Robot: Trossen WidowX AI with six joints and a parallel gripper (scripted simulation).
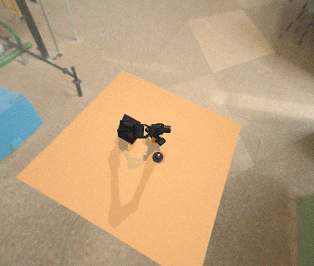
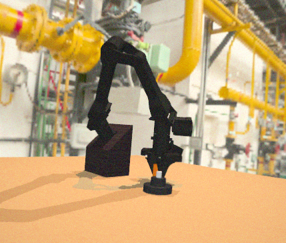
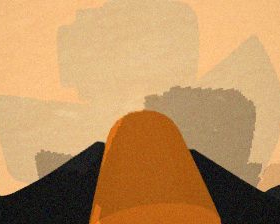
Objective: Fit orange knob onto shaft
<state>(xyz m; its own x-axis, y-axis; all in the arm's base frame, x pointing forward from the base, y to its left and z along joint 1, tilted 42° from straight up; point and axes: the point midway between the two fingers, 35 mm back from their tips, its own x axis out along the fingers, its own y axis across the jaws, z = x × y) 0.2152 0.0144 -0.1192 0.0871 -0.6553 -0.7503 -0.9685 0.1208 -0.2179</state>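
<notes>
The orange knob [image 1: 154, 139] [image 2: 155, 169] [image 3: 150, 175] is upright between the fingers of my gripper [image 1: 154, 140] [image 2: 155, 171] [image 3: 145, 154]. In the wrist view the black fingers meet it on both sides, so the gripper is shut on it. The knob's underside and hole are hidden. The black round pedestal [image 1: 155, 161] [image 2: 157, 189] stands in front of the gripper in the exterior view, apart from the knob in the top view. Its silver shaft [image 1: 158, 156] [image 2: 159, 174] points up, bare. The shaft's flat side cannot be made out.
The orange table top [image 1: 184, 204] [image 2: 81, 230] carries the arm's dark base block [image 1: 126, 128] [image 2: 118, 160], which stands behind and left of the pedestal in the exterior view. The arm's shadows fall across the table top. Only a small part of the pedestal is in the wrist view.
</notes>
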